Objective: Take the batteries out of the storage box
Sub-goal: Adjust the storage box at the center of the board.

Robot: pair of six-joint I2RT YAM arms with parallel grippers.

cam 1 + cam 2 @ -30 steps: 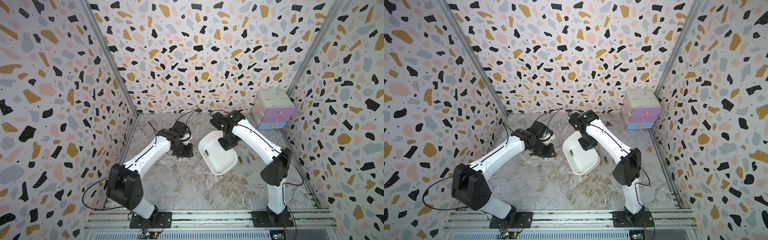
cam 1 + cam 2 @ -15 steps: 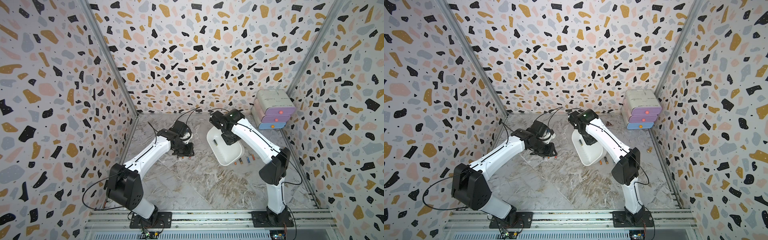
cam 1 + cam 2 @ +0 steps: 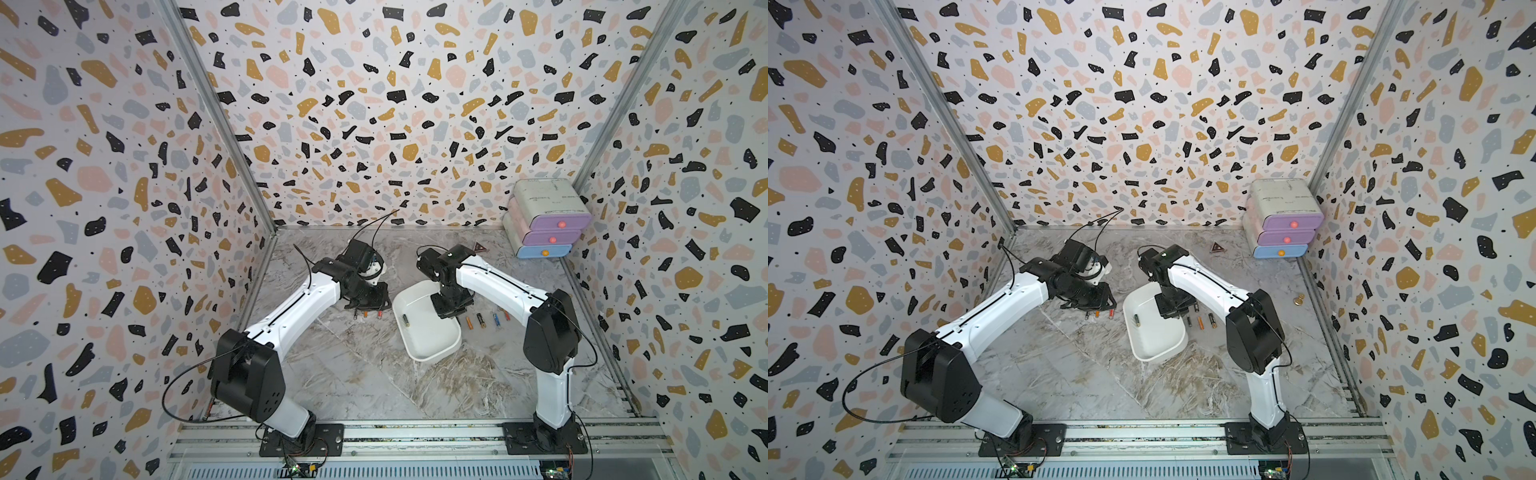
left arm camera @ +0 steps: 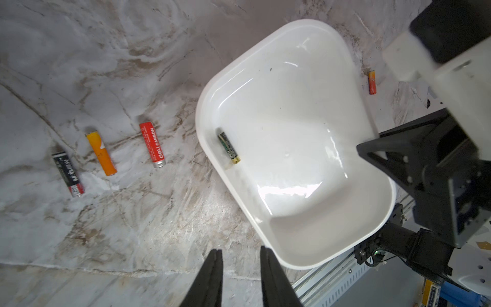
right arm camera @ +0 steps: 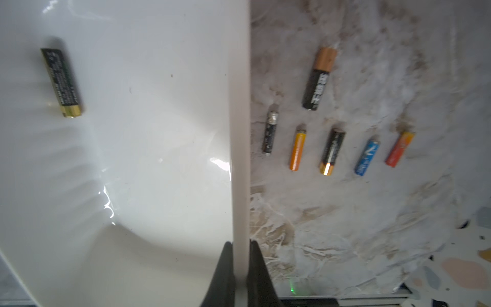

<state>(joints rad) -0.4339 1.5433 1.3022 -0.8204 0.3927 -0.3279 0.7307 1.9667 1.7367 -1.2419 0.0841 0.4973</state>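
The white storage box [image 3: 432, 347] [image 3: 1152, 347] sits mid-table, and whether it rests flat I cannot tell. My right gripper [image 5: 240, 243] [image 3: 451, 305] is shut on its long rim [image 5: 240, 133]. One black-and-gold battery [image 3: 405, 320] [image 4: 229, 147] [image 5: 61, 82] lies inside. Several batteries [image 5: 332, 151] [image 3: 481, 320] lie in a row on the table beside that rim. A black [image 4: 68, 174], an orange [image 4: 101, 154] and a red battery [image 4: 152, 144] lie on the box's other side, under my left gripper [image 4: 240, 251] [image 3: 368, 301]. That gripper is open and holds nothing.
A pastel purple-and-blue drawer unit [image 3: 544, 220] [image 3: 1283, 220] stands in the back right corner. A small brass knob [image 3: 1298, 300] lies near the right wall and a dark triangle [image 3: 481, 248] near the back. A metal rail [image 3: 415, 436] runs along the front edge.
Half a second ago the right gripper had the box farther right and back; it has since swung it left and toward the front. The left arm has not moved.
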